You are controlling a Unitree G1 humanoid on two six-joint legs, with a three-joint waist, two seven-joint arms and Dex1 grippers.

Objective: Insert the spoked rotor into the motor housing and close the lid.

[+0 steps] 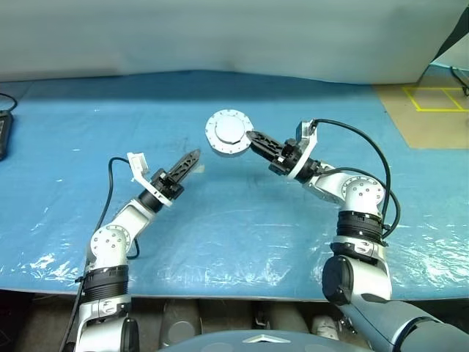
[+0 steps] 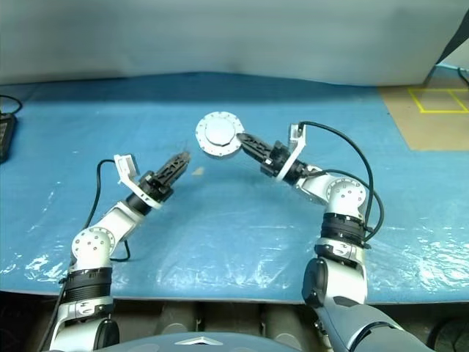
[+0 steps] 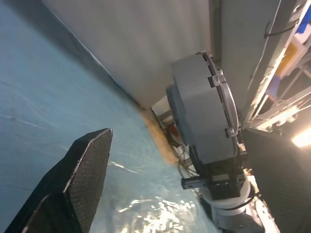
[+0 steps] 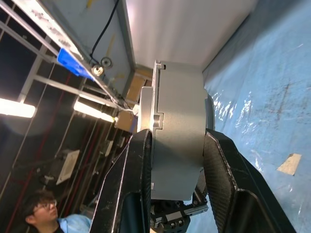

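Silver motor housing (image 1: pixel 229 133), clamped edge-on in the right end effector (image 1: pixel 258 141), hangs above the bench (image 1: pixel 242 220), farther out than the wide-open left end effector (image 1: pixel 192 158).

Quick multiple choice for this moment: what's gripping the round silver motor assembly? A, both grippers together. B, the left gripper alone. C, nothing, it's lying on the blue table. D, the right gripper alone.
D: the right gripper has its two black fingers clamped on either side of the motor housing, holding it up off the table, while the left gripper hangs apart from it, holding nothing.
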